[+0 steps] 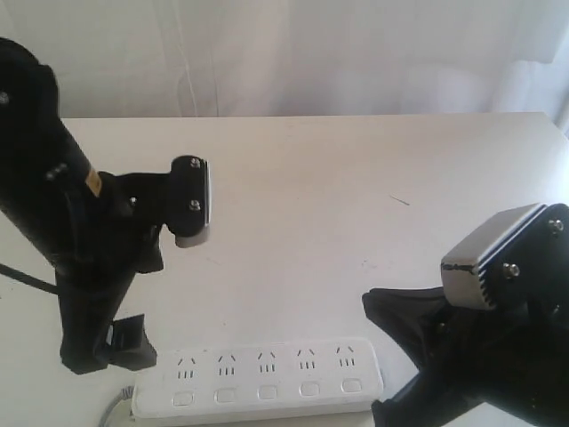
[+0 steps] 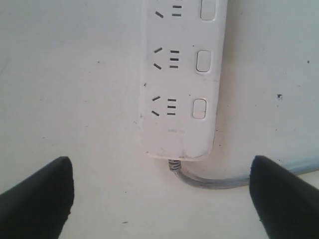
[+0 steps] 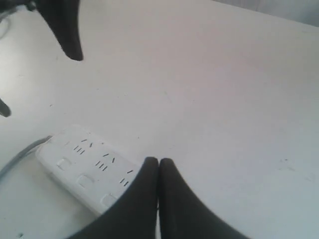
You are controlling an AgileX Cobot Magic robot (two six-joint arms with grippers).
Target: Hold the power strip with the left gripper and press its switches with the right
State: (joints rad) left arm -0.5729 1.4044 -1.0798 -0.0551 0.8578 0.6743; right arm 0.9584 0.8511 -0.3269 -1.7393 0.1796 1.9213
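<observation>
The long white power strip lies flat near the table's front edge, its row of switches on the near side and its grey cord leaving the left end. My left gripper hangs open above that cord end. In the left wrist view its fingers stand wide apart with only the cord and bare table between them, the strip lying just ahead. My right gripper is shut and empty, its tips pressed together above the strip's other end, clear of the switches.
The white table stretches back to a pale curtain. The table's front edge runs close to the cord end of the strip. My left arm stands tall at the left.
</observation>
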